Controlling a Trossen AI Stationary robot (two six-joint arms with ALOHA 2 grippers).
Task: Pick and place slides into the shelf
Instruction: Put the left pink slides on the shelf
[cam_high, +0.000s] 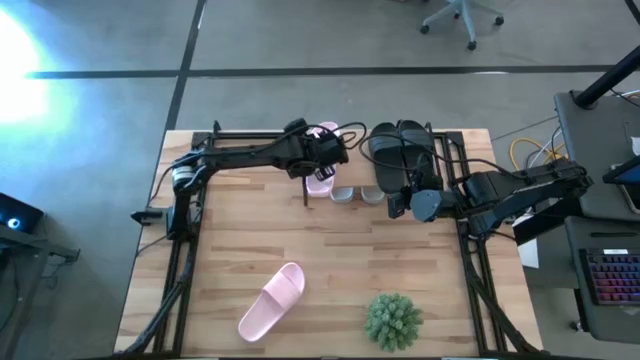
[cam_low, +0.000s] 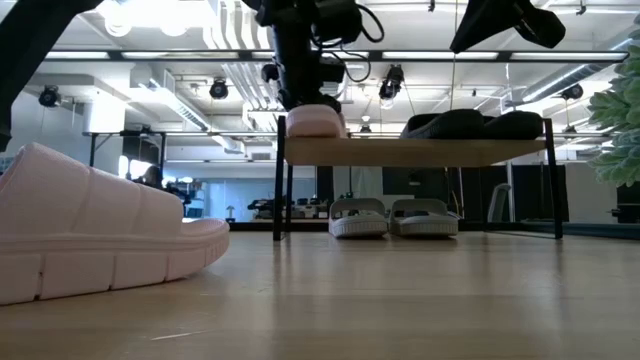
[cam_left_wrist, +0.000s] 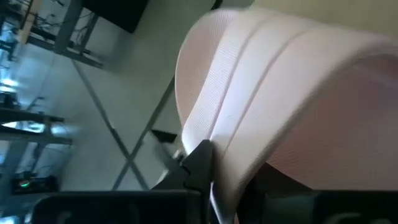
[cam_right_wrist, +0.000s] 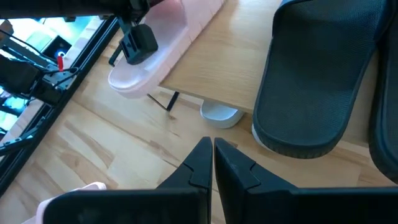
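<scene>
One pale pink slide (cam_high: 320, 183) lies on the left end of the shelf (cam_low: 415, 152), its end sticking out past the shelf's edge (cam_right_wrist: 127, 79). My left gripper (cam_high: 322, 158) is right over it, shut on it. The other pink slide (cam_high: 272, 300) lies on the table near the front. The two black slides (cam_high: 400, 150) lie on the shelf's right part. The two grey-white slides (cam_low: 392, 217) stand on the table under the shelf. My right gripper (cam_right_wrist: 212, 155) is shut and empty, above the table just in front of the shelf. My left gripper holds the pink slide by its wide strap (cam_left_wrist: 239, 134), coming from above and pointing down. One finger (cam_left_wrist: 198, 165) shows outside the strap's edge; the other is hidden beneath the strap. The slide's sole rests on the shelf top (cam_low: 315, 122).
A small green plant (cam_high: 392, 318) stands at the table's front right. The table's black frame rails (cam_high: 185, 210) run along its left and right sides. Bare tabletop lies between the shelf and the front pink slide.
</scene>
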